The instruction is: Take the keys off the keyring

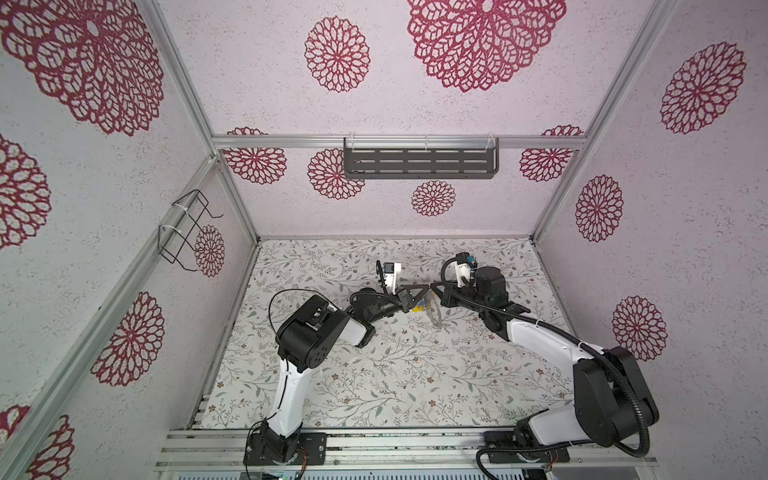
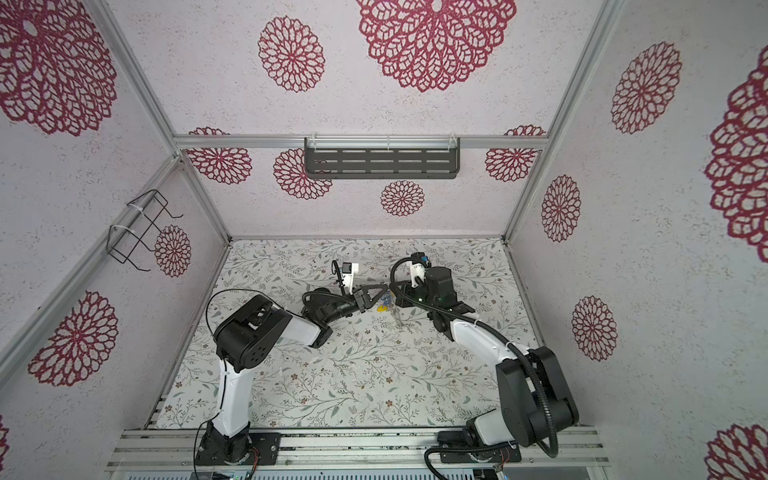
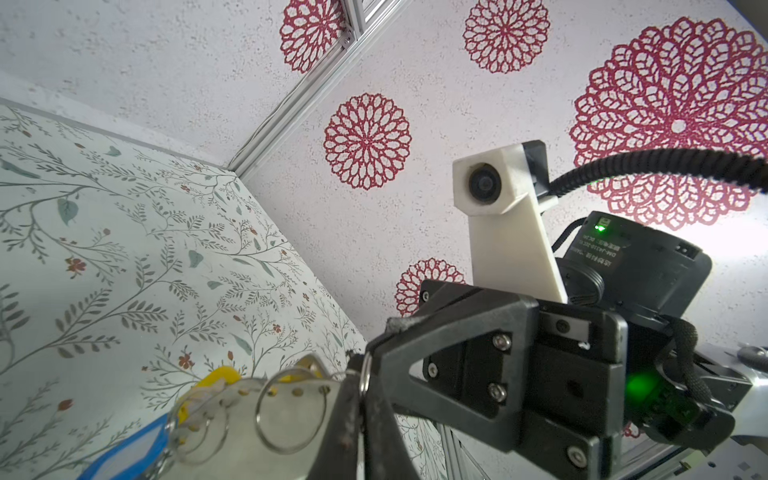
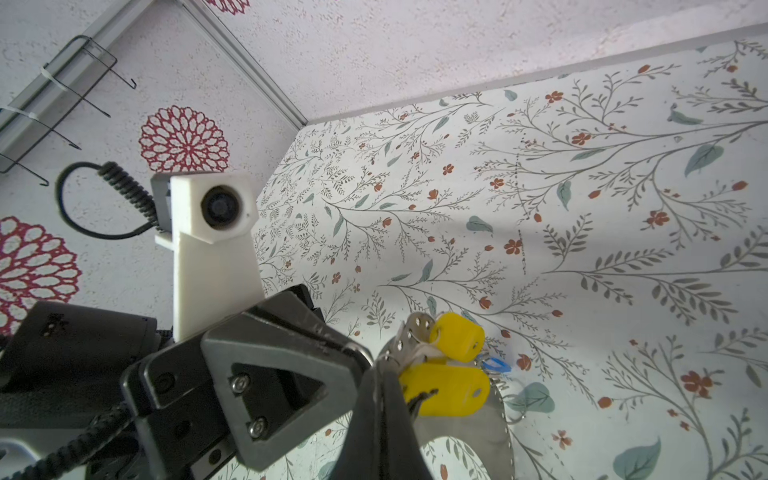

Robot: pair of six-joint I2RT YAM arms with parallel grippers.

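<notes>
Keyring [image 4: 496, 419], flat grey metal with a perforated rim, hung pinched in my right gripper [image 4: 382, 415]; my left gripper [image 3: 359, 415] was clenched tight just opposite, tip to tip. Yellow and blue keys [image 4: 449, 395] dangled beside them.

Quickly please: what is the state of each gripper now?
Left gripper: jaws closed on a small metal loop, apparently.
Right gripper: jaws closed on the keyring.

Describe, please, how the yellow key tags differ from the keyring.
The yellow key tags are bright yellow; the keyring is dull grey. The tags are small and oblong; the keyring is a far larger flat band around a big hole. Both hang together in one bunch.
</notes>
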